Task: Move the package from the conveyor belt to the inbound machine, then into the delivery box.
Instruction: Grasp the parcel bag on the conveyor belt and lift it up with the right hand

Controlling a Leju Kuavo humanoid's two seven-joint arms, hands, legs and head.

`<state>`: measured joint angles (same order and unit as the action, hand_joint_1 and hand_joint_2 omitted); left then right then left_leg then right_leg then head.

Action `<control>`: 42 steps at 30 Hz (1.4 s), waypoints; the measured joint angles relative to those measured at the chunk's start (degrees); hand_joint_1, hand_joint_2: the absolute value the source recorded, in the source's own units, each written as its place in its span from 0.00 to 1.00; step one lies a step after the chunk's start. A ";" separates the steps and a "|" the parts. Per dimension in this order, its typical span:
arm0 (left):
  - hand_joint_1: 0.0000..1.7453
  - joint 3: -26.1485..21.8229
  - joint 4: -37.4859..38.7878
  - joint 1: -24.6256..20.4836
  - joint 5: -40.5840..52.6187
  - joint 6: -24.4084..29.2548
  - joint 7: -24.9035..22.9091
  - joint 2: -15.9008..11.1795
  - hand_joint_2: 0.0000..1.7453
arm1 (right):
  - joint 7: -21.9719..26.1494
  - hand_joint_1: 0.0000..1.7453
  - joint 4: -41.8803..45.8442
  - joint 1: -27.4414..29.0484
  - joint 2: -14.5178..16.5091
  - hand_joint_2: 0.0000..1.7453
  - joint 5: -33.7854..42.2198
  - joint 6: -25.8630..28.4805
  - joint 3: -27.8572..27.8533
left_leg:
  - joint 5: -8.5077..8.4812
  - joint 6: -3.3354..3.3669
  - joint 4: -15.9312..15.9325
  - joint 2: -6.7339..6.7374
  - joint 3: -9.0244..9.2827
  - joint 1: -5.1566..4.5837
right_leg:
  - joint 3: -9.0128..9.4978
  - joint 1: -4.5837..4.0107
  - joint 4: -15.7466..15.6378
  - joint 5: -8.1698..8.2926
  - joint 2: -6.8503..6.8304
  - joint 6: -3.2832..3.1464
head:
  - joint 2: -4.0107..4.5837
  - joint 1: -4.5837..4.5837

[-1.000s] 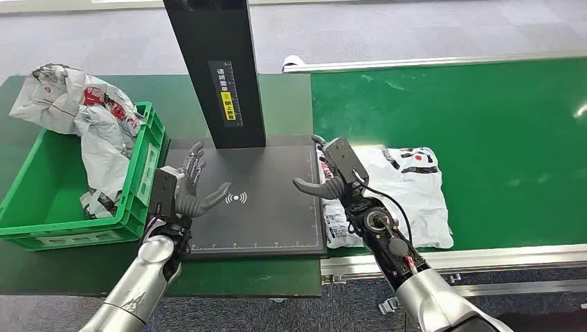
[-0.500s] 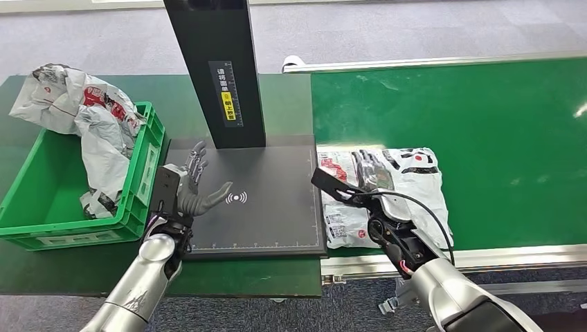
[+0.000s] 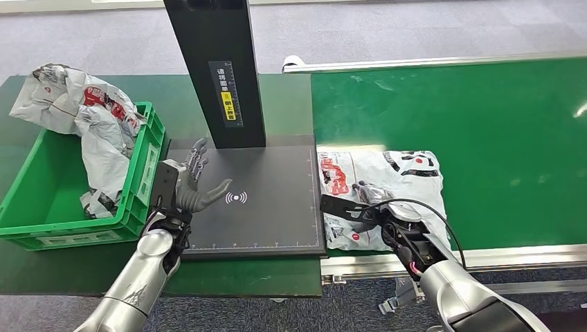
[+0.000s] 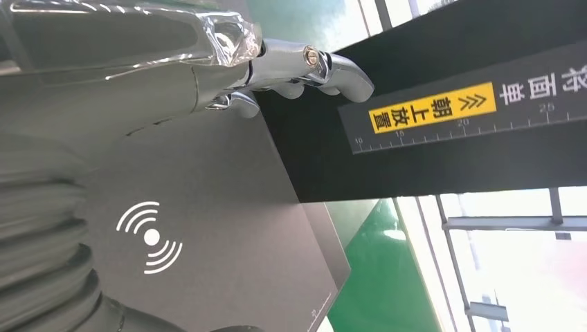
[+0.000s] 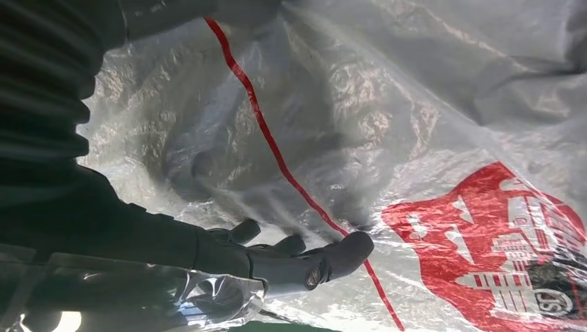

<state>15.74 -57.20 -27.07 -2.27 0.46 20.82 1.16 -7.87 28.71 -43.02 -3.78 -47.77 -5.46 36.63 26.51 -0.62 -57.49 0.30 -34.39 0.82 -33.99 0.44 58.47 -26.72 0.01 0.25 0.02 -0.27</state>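
Observation:
A white plastic package (image 3: 408, 190) with red and black print lies flat on the green conveyor belt (image 3: 484, 117), beside the right edge of the inbound machine's black plate (image 3: 277, 221). My right hand (image 3: 363, 205) lies low on the package's near left part, fingers curling and touching the film, thumb pointing toward the plate. The right wrist view shows those fingers (image 5: 304, 266) closing on the crinkled package (image 5: 450, 138) to grip it. My left hand (image 3: 190, 185) hovers open over the plate's left side, fingers spread; the left wrist view shows this hand (image 4: 208, 62) above the plate (image 4: 208, 228).
The machine's black post (image 3: 214, 69) rises at the plate's back. A green delivery box (image 3: 41, 207) at the left holds crumpled grey packages (image 3: 90, 117). The belt's metal rail (image 3: 484, 256) runs along the near edge.
My right hand has come down from above the plate's right edge and moved right onto the package. The left hand has barely shifted.

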 joint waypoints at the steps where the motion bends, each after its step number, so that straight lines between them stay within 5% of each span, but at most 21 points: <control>1: 0.00 -0.10 0.00 0.00 0.02 -0.04 -0.07 0.01 1.00 | 0.03 1.00 -0.12 0.00 0.00 1.00 -0.07 -0.17 -0.26 | 0.00 0.00 0.00 0.00 0.00 0.00 | 0.00 0.00 0.00 0.00 0.00 0.00 | 0.00 0.00; 18: 0.00 -0.79 -0.25 0.66 0.53 -0.29 -0.65 0.21 1.00 | -0.01 1.00 -0.76 -0.28 0.07 1.00 -0.77 -0.34 -3.35 | 0.00 0.00 0.00 -0.03 0.00 0.00 | 0.01 0.00 0.00 0.00 0.00 0.00 | 0.00 -0.01; 20: 0.00 -0.94 -0.68 1.21 0.54 -0.27 -0.73 0.19 1.00 | 0.76 1.00 -0.55 -0.10 0.09 1.00 -1.27 2.08 -3.58 | 0.00 0.00 0.00 -0.03 -0.01 0.00 | 0.02 0.00 0.01 0.00 0.00 0.00 | 0.00 -0.01; 23: 0.00 -1.70 -3.05 3.38 0.54 0.28 -0.97 0.08 1.00 | 3.32 1.00 2.38 1.12 0.20 1.00 -1.48 12.64 -5.28 | 0.00 0.00 0.00 -0.01 -0.03 0.00 | 0.00 0.00 0.01 0.00 0.00 0.00 | -0.01 0.00; 28: 0.00 -2.56 -7.00 6.61 0.68 1.50 -1.09 -0.07 1.00 | 11.56 1.00 13.33 4.41 0.83 1.00 3.80 29.75 -12.28 | 0.01 0.00 0.01 -0.04 -0.05 0.01 | -0.04 -0.01 0.00 -0.04 -0.01 -0.01 | -0.01 0.00; 33: 0.00 -2.65 -7.45 6.82 0.53 2.18 -0.26 0.02 1.00 | 23.72 1.00 22.56 7.36 1.92 1.00 13.44 40.89 -19.02 | 0.01 0.00 0.01 -0.05 -0.04 0.01 | -0.02 -0.01 0.00 -0.04 -0.01 0.00 | 0.00 -0.01; 38: 0.00 -2.63 -6.88 6.07 -0.08 2.49 1.31 0.20 1.00 | 36.48 1.00 29.40 10.19 3.39 1.00 20.17 45.10 -24.66 | 0.00 0.00 0.00 -0.04 -0.03 0.00 | -0.02 0.00 -0.01 -0.02 -0.01 0.01 | 0.00 -0.01; 42: 0.00 -2.58 -6.20 5.16 0.61 4.25 3.61 0.32 1.00 | 41.00 1.00 32.55 12.03 4.14 1.00 21.00 45.10 -26.07 | 0.01 0.00 0.01 -0.03 -0.03 0.01 | -0.02 -0.01 0.00 -0.02 -0.01 0.01 | -0.01 0.00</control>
<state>13.16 -63.40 -21.91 -1.66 4.71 24.42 1.49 33.13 61.26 -30.99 0.36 -26.77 39.64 10.56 26.52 -0.62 -57.48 0.27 -34.42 0.82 -34.01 0.44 58.47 -26.74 0.01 0.26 0.01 -0.27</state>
